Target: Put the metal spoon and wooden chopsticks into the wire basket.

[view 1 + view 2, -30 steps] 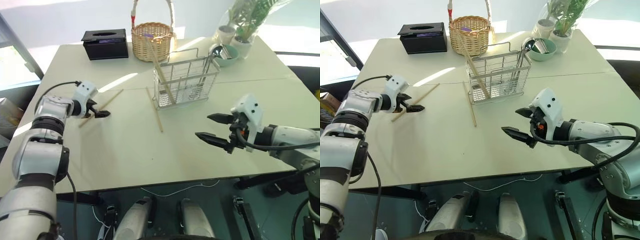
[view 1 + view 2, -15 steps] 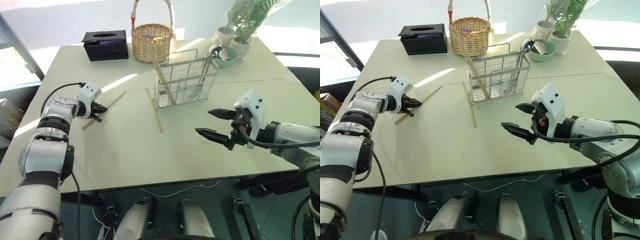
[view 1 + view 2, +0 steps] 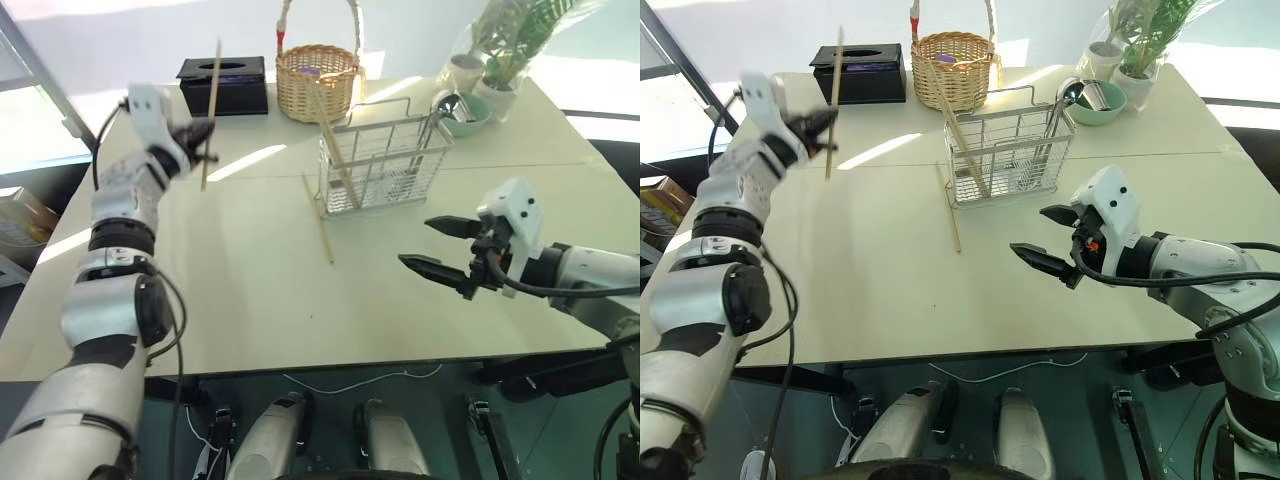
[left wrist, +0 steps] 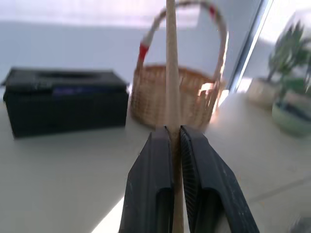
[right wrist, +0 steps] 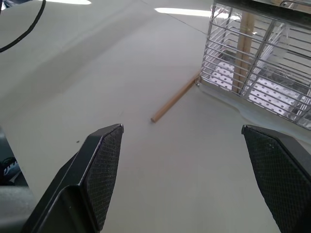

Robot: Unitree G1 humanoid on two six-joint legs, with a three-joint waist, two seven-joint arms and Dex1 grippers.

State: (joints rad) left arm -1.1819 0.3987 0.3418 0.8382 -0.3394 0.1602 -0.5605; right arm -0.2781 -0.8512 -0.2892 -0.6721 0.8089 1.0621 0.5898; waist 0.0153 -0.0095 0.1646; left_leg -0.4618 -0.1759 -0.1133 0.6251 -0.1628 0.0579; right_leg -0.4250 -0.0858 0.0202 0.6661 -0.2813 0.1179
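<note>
One straight tan wooden chopstick (image 3: 211,115) pinched between ribbed black left fingers (image 4: 151,187).

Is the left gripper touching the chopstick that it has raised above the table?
Touching. In the left wrist view, the left gripper has both black fingers pressed against the chopstick, which stands upright between them with no gap on either side.

1 wooden chopstick (image 3: 211,112) raised upright; spoon (image 3: 437,103) inside wire basket (image 3: 385,165).
</note>
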